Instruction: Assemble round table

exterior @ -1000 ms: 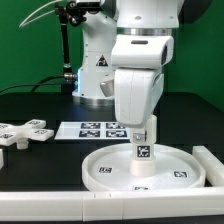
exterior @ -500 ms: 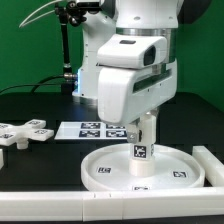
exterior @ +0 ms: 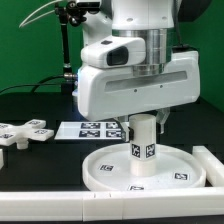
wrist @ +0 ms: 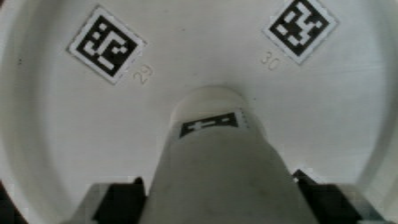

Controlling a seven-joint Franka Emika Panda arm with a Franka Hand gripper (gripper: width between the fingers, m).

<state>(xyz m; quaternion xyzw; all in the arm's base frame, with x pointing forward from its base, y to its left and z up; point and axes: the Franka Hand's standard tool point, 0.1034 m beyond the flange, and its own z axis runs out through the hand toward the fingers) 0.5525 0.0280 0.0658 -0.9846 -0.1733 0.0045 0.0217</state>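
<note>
I've got the white robot arm (exterior: 148,25) hanging vertical by the desk edge nearest the exterior camera, its two-finger gripper (wrist: 214,200) pinching the short white cylindrical plastic leg (wrist: 217,140) between both dark pads (wrist: 121,200).

The exterior view faces the round disc (exterior: 105,166) from low and near — the wrist view looks down the leg (wrist: 217,160) onto that disc, closer.

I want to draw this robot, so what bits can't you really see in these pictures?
Exterior view: the robot's wide white wrist hides much of the arm's base behind it.
Wrist view: the leg covers where it meets the round disc.
Exterior view: the picture's left edge cuts off the foot piece.
</note>
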